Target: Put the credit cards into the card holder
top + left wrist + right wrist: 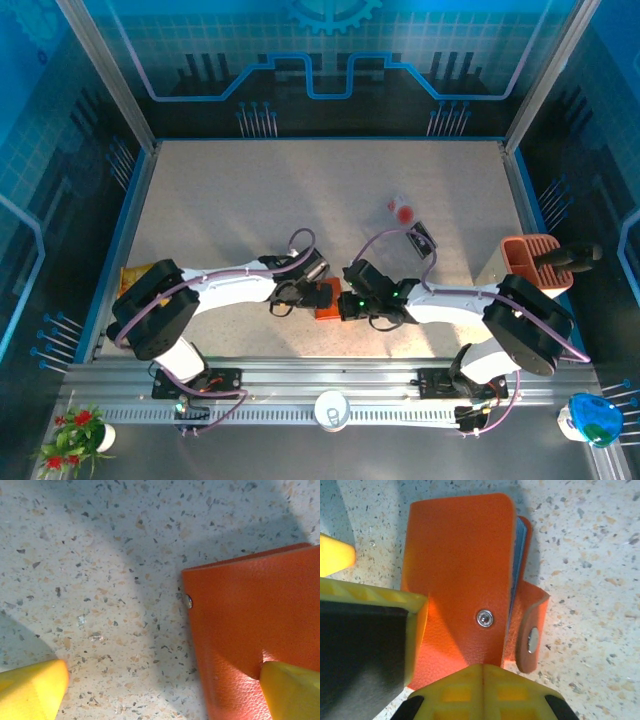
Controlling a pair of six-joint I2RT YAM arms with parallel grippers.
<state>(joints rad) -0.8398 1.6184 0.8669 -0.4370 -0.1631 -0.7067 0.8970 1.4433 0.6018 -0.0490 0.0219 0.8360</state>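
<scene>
A pale speckled table (250,200) sits inside blue walls. The right claw (484,677) is pinched tight, its yellow tips meeting over the near edge of the orange card holder (460,570). The left claw (162,690) gapes wide, with one finger (292,692) over the leather and the other above bare table. Just beyond the right claw's tips a blue card edge (517,550) peeps from the fold, and the snap tab (532,630) hangs loose to their right. Farther off lies a dark card (422,236)

card holder (460,565) on table (250,200), between left tool (162,690) and right tool (483,671)
</scene>
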